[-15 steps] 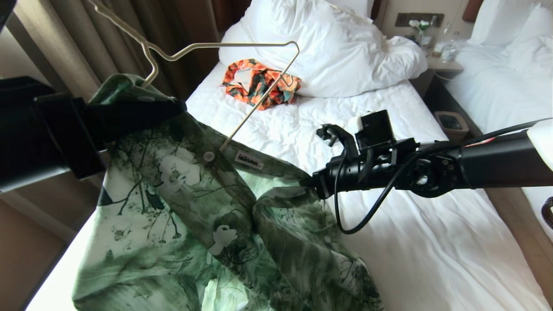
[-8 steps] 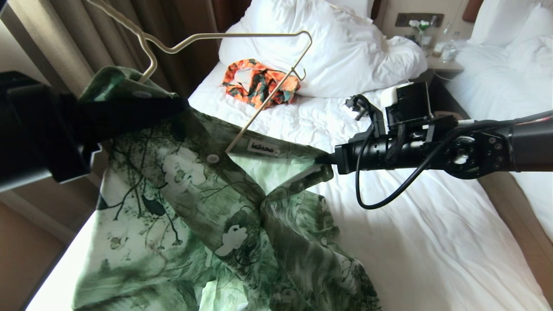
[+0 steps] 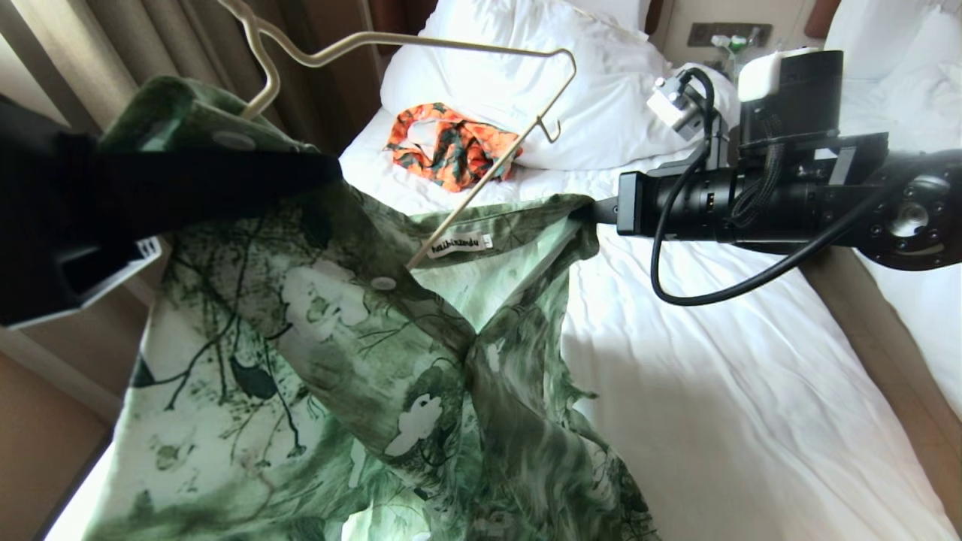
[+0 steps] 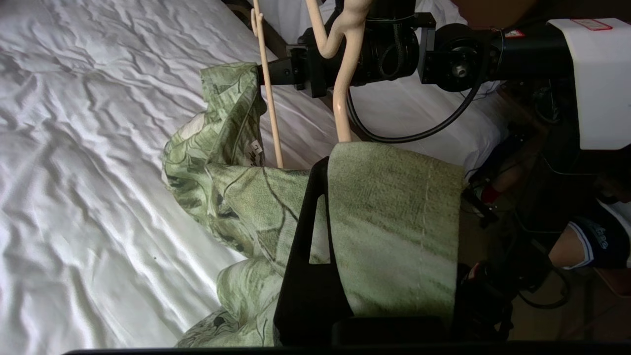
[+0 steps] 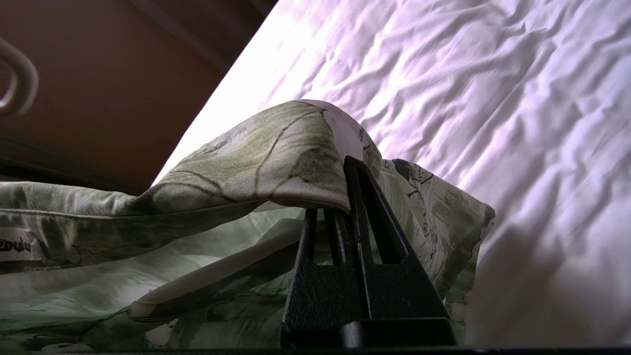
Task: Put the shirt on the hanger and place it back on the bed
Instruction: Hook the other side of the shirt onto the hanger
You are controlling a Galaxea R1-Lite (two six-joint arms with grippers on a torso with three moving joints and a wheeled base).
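Observation:
The green flower-print shirt hangs between both grippers above the bed. My left gripper is at the left, shut on the shirt by the near arm of the cream wire hanger; shirt fabric drapes over its fingers and hides the grip. The hanger's hook points up and left, and one arm slants down into the collar beside the label. My right gripper is shut on the collar's edge and holds it stretched to the right, fingers pressed together.
An orange-and-green garment lies near the white pillow and duvet. Curtains hang at the left. A nightstand with bottles and a second bed stand at the right. A person's leg shows beside the robot.
My right gripper has risen and moved right with the collar edge, drawing the collar open. The hanger's far end has swung right, and my left gripper has lifted a little.

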